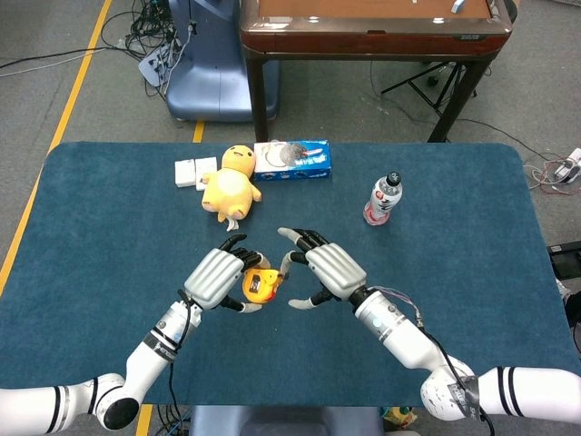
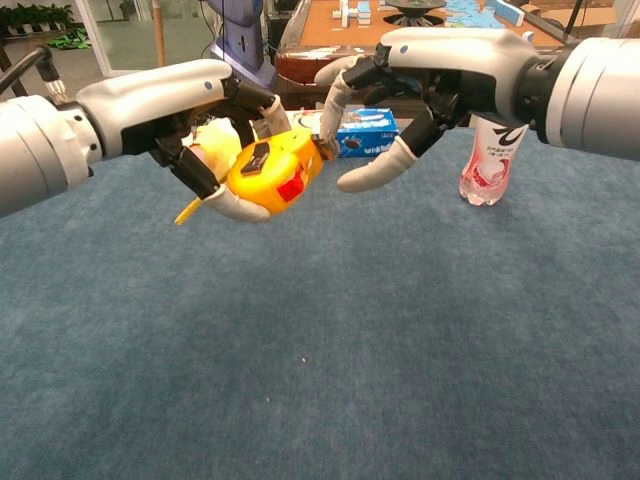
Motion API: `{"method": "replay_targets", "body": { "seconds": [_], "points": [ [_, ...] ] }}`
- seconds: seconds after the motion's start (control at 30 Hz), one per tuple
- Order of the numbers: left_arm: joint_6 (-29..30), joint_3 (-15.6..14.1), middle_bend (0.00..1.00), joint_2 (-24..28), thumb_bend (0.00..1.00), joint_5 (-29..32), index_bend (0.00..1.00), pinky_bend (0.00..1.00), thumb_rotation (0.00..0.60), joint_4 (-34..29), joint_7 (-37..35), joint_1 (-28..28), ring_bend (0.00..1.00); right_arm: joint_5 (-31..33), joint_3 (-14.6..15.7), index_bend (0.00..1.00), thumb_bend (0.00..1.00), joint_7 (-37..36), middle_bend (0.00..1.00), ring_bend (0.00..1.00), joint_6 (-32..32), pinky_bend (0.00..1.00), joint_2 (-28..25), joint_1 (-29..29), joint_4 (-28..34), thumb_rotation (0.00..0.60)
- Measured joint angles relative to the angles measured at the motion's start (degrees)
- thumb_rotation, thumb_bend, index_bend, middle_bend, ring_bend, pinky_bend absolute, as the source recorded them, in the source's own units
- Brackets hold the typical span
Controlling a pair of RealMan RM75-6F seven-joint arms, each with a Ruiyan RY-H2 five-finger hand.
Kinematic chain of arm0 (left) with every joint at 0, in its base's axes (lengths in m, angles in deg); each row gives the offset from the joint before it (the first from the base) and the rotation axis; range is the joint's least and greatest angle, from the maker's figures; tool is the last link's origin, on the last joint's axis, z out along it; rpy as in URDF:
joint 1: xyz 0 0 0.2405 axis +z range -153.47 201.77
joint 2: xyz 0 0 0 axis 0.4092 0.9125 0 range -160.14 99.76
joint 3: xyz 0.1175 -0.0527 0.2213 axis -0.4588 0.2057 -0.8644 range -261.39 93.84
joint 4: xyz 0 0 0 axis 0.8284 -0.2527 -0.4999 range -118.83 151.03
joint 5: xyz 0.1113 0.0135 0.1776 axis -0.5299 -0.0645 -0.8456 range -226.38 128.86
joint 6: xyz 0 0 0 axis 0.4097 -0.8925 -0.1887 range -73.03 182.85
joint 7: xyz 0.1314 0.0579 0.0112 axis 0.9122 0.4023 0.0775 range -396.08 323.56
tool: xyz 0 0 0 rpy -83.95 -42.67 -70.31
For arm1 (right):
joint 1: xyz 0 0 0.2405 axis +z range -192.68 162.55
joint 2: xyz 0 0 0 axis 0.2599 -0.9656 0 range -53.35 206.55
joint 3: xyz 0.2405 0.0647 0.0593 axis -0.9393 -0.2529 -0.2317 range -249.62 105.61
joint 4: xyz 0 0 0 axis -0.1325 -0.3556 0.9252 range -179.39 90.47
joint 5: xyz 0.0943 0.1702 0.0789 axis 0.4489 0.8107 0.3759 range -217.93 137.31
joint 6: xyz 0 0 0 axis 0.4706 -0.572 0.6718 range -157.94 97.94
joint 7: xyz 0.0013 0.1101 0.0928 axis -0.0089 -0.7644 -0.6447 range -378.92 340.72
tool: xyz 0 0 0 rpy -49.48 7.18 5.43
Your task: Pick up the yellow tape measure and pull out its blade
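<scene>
Tape measure (image 2: 268, 176): yellow with a red button, held above the blue table (image 1: 472, 272), nearer the robot than the yellow plush toy (image 1: 231, 184).
Left hand (image 1: 214, 278): fingers curled around the tape measure, gripping it clear of the table.
Right hand (image 1: 332, 269): fingers spread and curved, holding nothing; one fingertip (image 2: 330, 138) reaches the tape measure's front end, whether it touches is unclear.
Bottle (image 1: 383, 199): upright, well to the right of the tape measure.
Cookie box (image 1: 292, 158): just right of the plush toy.
</scene>
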State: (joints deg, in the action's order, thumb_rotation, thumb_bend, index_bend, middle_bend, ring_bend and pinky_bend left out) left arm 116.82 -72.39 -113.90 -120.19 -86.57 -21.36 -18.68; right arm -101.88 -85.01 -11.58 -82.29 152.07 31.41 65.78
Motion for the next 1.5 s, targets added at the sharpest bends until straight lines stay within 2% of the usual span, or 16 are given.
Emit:
{"method": "replay_targets", "body": {
  "seconds": [0.97, 1.1, 1.23, 1.5],
  "points": [
    [-0.3, -0.1, 0.58, -0.4, 0.12, -0.1, 0.55, 0.09, 0.600, 1.7, -1.2, 0.0, 0.37, 2.3, 0.4, 0.60, 0.27, 0.8, 0.16, 0.00, -0.7, 0.00, 0.3, 0.2, -1.0, 0.600],
    [-0.3, 0.0, 0.58, -0.6, 0.12, 0.0, 0.55, 0.09, 0.600, 1.9, -1.4, 0.0, 0.37, 2.7, 0.4, 0.60, 0.33, 0.6, 0.16, 0.00, -0.5, 0.00, 0.3, 0.3, -1.4, 0.600],
    [-0.3, 0.1, 0.58, -0.7, 0.12, 0.0, 0.55, 0.09, 0.600, 2.1, -1.7, 0.0, 0.37, 2.9, 0.3, 0.61, 0.43, 0.4, 0.17, 0.00, -0.4, 0.00, 0.3, 0.3, -1.7, 0.600],
    [-0.3, 0.3, 0.58, -0.6, 0.12, 0.0, 0.55, 0.09, 0.600, 2.3, -2.0, 0.0, 0.37, 3.1, 0.1, 0.62, 0.50, -0.3, 0.18, 0.00, -0.2, 0.00, 0.7, 0.4, -2.6, 0.600]
  ]
}}
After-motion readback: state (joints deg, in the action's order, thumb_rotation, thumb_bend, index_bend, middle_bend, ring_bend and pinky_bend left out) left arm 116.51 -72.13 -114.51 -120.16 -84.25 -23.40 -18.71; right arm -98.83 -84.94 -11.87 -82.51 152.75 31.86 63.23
